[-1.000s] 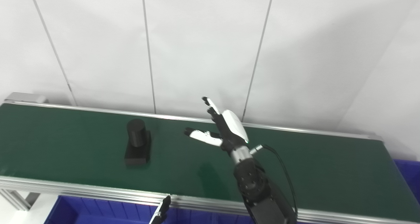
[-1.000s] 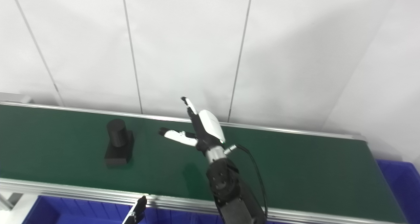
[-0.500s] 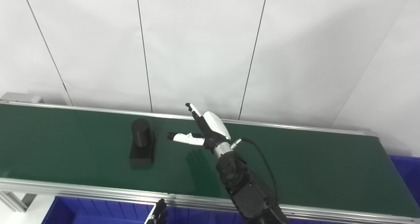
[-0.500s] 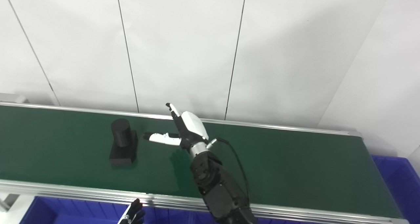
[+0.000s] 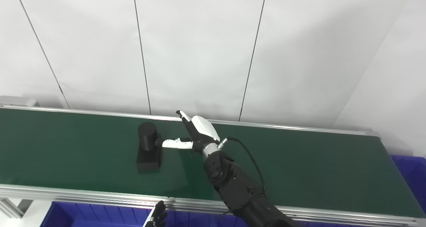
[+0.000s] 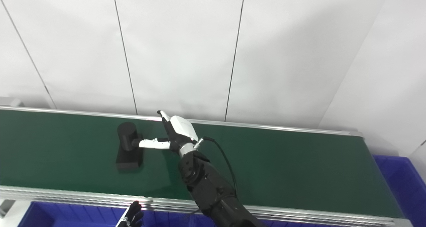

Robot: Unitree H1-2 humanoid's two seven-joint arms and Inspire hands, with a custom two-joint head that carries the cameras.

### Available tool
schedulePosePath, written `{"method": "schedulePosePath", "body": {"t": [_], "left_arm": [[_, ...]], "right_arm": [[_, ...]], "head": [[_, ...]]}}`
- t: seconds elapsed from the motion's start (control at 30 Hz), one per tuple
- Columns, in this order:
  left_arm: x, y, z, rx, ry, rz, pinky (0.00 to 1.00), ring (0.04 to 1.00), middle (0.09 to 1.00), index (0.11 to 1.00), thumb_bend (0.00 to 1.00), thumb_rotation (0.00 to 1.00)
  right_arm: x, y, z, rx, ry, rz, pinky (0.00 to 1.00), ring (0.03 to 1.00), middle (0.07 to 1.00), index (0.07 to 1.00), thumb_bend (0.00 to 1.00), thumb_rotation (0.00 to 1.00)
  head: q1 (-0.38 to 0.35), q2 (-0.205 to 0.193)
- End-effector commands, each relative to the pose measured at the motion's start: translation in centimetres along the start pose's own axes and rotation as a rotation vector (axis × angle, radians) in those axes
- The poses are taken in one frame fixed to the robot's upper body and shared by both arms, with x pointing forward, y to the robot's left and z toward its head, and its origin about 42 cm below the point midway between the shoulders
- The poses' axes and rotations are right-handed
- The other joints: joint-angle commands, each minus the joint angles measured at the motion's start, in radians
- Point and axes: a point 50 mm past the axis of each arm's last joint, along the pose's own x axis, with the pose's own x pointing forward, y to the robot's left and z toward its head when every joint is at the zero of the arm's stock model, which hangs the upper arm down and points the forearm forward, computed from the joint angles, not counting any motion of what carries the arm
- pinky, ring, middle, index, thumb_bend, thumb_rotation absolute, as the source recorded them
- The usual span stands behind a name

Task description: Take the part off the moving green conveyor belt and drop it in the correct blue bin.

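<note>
Part (image 5: 148, 147) sits on belt (image 5: 299, 167) w/ right robot hand (image 5: 196, 135) spread wide beside it, thumb tip at its cylinder, holding nothing; left robot hand (image 5: 157, 218) barely in view, state unclear.

Behind the scene stands a white wall (image 5: 199, 47) made of wide panels. Thin dark seams (image 5: 141, 50) run down between the panels, each a little tilted. On the right another white wall (image 5: 396, 87) meets the first at an angle. The light is soft and even, with pale grey shadows low on the panels and towards the right corner.
</note>
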Motion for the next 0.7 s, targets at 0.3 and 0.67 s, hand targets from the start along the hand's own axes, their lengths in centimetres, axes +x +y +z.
{"method": "schedulePosePath", "body": {"t": [0.3,0.67], "left_arm": [[-0.2,-0.7,1.0,0.035,-0.052,-0.002,0.97,1.000,0.998,0.978,0.88,1.00],[-0.4,-1.7,1.2,0.100,-0.054,0.001,0.95,0.984,1.000,0.992,0.85,1.00]], "right_arm": [[1.9,-1.5,4.1,-0.018,-0.083,-0.025,0.91,0.937,0.965,1.000,1.00,0.73],[2.7,-0.7,3.9,0.012,-0.064,0.005,0.91,0.925,0.945,0.978,1.00,0.55]], "head": [[0.029,0.005],[0.053,0.016]]}}
